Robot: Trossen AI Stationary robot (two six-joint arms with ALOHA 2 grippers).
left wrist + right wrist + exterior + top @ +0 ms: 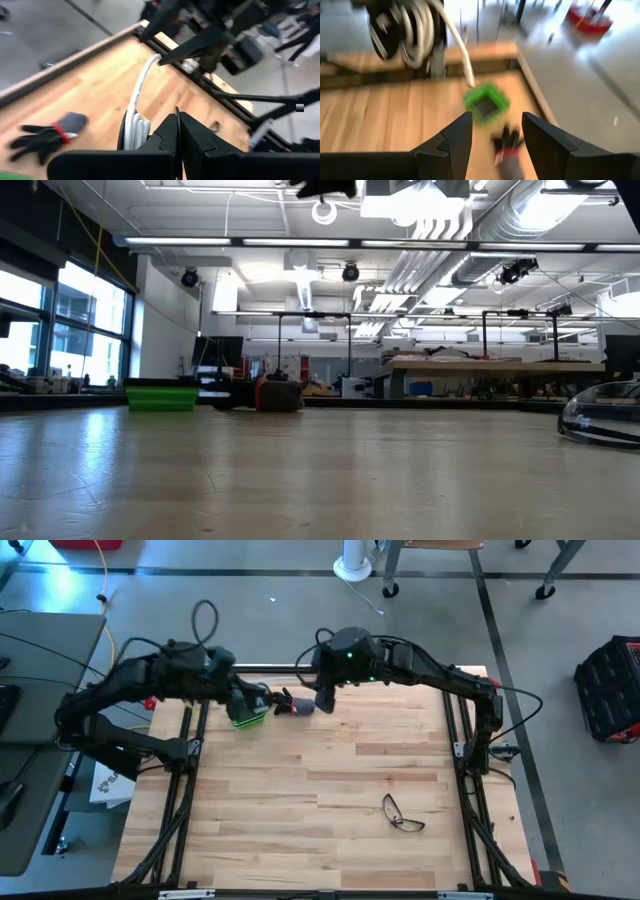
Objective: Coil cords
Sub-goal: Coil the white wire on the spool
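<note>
Smooth white cord (137, 107) loops in round coils; the left hand (177, 135) pinches it aloft, while the right hand (492, 135) hovers spread.

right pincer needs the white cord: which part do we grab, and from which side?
Take the free tail, not the coil bunched at the left pincer. The tail hangs as a single, nearly straight strand above the green box, clear of the loops. The open right pincer can likely come straight ahead and close across it near mid-length.
</note>
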